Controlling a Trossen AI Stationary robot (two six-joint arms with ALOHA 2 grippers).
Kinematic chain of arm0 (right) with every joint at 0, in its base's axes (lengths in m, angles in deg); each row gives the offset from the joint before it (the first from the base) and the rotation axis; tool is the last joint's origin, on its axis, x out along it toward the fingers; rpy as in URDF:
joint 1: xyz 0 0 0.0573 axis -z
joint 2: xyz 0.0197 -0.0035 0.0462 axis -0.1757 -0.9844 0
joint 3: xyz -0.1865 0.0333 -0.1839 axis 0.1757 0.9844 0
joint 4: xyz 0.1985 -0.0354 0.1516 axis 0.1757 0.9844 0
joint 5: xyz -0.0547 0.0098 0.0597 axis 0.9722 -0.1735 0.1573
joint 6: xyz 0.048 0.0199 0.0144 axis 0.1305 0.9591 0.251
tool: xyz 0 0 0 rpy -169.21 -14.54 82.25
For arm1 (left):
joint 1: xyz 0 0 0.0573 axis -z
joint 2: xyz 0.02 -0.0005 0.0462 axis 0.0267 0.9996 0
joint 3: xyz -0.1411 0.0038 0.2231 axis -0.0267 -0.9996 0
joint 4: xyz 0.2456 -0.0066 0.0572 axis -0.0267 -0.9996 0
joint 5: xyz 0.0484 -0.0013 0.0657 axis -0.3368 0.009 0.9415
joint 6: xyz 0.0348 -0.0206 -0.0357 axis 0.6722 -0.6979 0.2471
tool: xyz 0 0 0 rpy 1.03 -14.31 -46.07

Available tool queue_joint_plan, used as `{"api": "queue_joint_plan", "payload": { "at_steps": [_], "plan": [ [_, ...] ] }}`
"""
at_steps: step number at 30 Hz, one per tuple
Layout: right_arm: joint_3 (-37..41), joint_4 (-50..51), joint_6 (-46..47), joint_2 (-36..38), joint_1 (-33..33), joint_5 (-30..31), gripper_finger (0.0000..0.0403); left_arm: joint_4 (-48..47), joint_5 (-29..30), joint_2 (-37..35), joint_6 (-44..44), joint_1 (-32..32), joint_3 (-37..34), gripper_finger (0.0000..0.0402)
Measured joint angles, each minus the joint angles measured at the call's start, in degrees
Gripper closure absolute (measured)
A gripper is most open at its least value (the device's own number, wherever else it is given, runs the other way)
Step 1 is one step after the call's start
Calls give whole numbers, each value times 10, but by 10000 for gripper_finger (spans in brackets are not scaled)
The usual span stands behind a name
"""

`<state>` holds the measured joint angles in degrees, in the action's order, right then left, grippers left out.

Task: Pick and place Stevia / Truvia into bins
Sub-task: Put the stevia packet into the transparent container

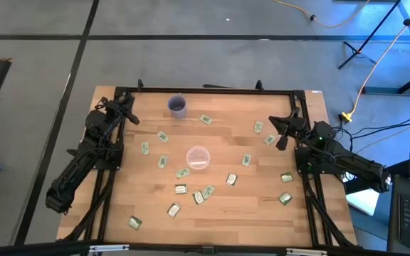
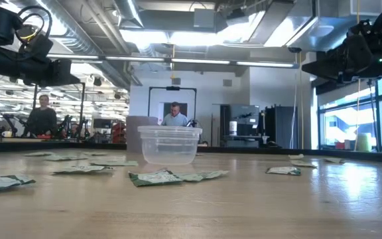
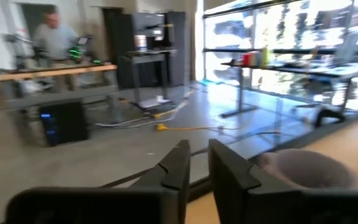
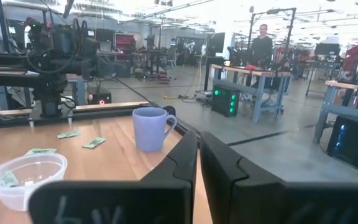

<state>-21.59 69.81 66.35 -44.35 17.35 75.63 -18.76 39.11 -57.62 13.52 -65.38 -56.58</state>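
Green-and-white Stevia sachets lie scattered flat right across the wooden table, most of them ringed around the clear cup sitting at the table's middle. From the right wrist view, one sachet is already inside that cup, and three more lie on the wood beyond it. In the low view a couple of sachets rest just in front of the cup. The purple mug stands near the far edge, well apart from the cup.

Left gripper hovers at the far left corner, above the table, fingers nearly closed with a thin gap and nothing between them. Right gripper hangs over the right side, its fingers pressed almost together, also empty. People stand in the room behind.
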Motion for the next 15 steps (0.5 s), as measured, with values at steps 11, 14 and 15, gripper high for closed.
{"api": "queue_joint_plan", "payload": {
  "at_steps": [11, 14, 15],
  "plan": [
    [0, 9, 0, 0, 0, 0, 377, 9, -60, 0, -53, 1, 0, 224],
    [0, 9, 0, 0, 0, 1, 377, 20, -122, 0, -95, 2, 0, 216],
    [0, 9, 0, 0, 0, 1, 377, 29, -150, 1, -106, 6, 0, 216]
  ]
}}
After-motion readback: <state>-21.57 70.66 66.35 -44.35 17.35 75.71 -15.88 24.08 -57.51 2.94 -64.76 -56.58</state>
